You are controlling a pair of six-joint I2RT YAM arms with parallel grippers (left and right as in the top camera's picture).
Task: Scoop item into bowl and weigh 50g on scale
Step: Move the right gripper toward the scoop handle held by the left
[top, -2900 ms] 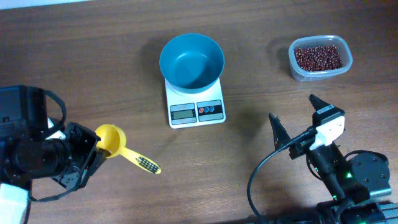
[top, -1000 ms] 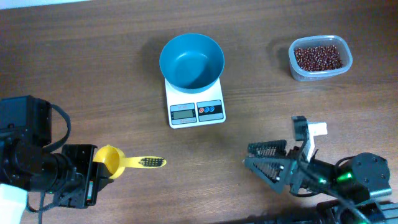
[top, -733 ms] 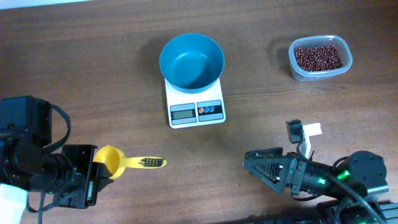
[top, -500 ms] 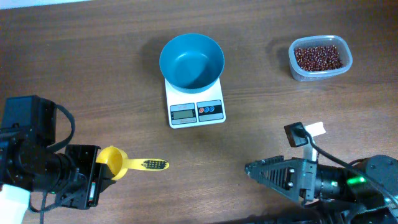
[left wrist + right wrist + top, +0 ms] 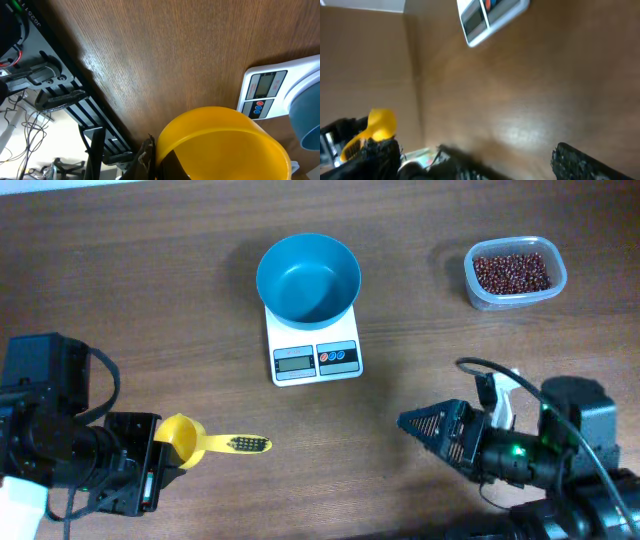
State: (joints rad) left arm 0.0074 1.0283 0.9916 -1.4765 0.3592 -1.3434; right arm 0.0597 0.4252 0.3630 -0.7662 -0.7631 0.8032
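Beans: small dark red-brown beans (image 5: 511, 272), 1 loose heap in the clear plastic tub (image 5: 470, 288), far right.
Handling: likely light, hard, smooth; they roll and spill, so lift them with the yellow plastic scoop (image 5: 205, 442), never pinch.
Bowl: round teal-blue plastic bowl (image 5: 308, 278), empty, on the small white square scale (image 5: 316, 360).
Scoop: low left, well apart from the tub.
Left gripper (image 5: 150, 452): closed on the scoop's cup rim.
Right gripper (image 5: 420, 425): 2 jaws wide apart, empty.

Overhead view: L arm lies low at lower left, L gripper (image 5: 152, 452) clamped tight on the cup end of the yellow scoop (image 5: 180, 439). R arm lies low at lower right, R gripper (image 5: 410, 423) pointing left, jaws wide apart, empty.
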